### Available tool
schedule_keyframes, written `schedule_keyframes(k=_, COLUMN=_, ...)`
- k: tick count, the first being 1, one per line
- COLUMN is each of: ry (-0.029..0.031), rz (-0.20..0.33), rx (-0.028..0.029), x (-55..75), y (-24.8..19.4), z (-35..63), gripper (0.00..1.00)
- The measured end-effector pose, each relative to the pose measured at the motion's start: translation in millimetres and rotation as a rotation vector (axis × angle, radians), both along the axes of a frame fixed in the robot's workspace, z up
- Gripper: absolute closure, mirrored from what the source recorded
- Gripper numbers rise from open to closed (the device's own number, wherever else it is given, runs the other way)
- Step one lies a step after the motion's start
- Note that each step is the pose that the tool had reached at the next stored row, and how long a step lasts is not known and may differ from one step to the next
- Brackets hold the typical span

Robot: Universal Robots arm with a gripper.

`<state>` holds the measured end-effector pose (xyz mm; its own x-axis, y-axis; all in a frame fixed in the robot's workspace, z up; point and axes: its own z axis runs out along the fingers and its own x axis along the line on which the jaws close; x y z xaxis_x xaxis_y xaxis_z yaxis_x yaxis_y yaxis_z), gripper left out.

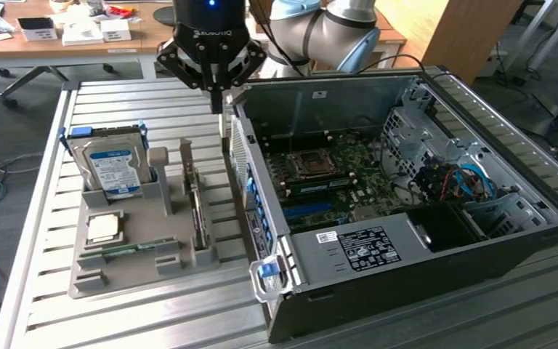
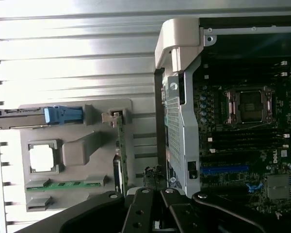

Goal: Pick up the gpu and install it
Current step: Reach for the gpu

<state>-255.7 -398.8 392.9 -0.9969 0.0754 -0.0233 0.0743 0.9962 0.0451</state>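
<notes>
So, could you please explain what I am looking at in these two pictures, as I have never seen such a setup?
Of course. The machine is a single robot arm that ends in a grasping tool. One picture comes from a camera off the arm, the other from a camera on its wrist, looking down past the tool. On the slatted metal table sits a grey holder carrying a hard drive, a processor chip, a memory stick and the gpu, which stands on edge. Beside the holder lies an open computer case. The tool is shut, holds nothing, and hovers above the gap between holder and case, close to the gpu.
</notes>
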Motion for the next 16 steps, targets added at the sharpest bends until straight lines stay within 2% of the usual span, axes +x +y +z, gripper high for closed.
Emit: schedule_keyframes(k=16, ry=-0.0001, rz=0.000, rx=0.0000, x=-33.7, y=0.0, z=-0.6, gripper=0.89)
